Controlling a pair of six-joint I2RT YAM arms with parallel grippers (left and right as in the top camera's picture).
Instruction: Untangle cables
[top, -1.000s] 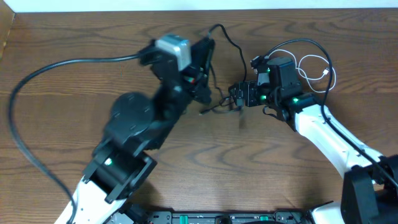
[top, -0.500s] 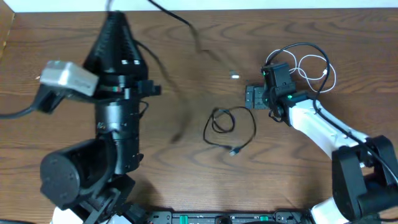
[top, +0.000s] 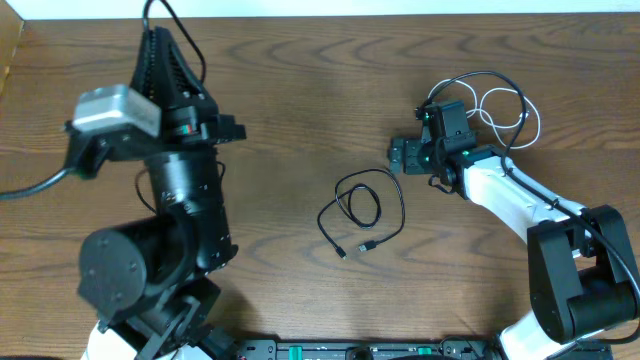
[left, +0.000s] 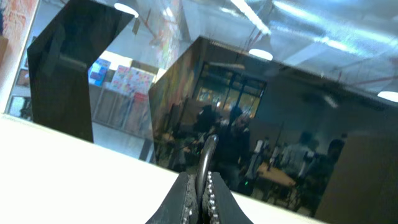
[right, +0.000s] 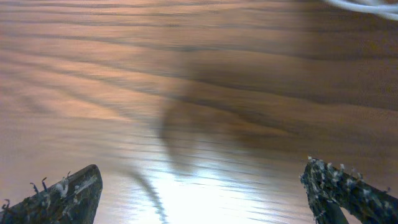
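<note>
A black cable (top: 362, 212) lies in a loose loop mid-table, both plug ends near its lower edge. My left gripper (top: 153, 35) is raised high at the far left, pointing away from the table. It is shut on another thin black cable (top: 178, 28), which runs out between its fingertips (left: 208, 149). My right gripper (top: 403, 156) hovers low over bare wood just right of the loop. Its fingers (right: 68, 193) stand wide apart with nothing between them. A white cable (top: 520, 112) lies coiled behind the right arm, and its edge shows in the right wrist view (right: 367, 5).
The left arm's thick black cable (top: 30, 185) trails off the left edge. The right arm's own black cable (top: 470, 78) arcs over the white coil. The table's far edge (top: 400, 14) meets a white wall.
The left arm swung from mid-table up and to the left, carrying one black cable. The other black cable dropped and settled as a loop. The right gripper moved down and shifted slightly right.
</note>
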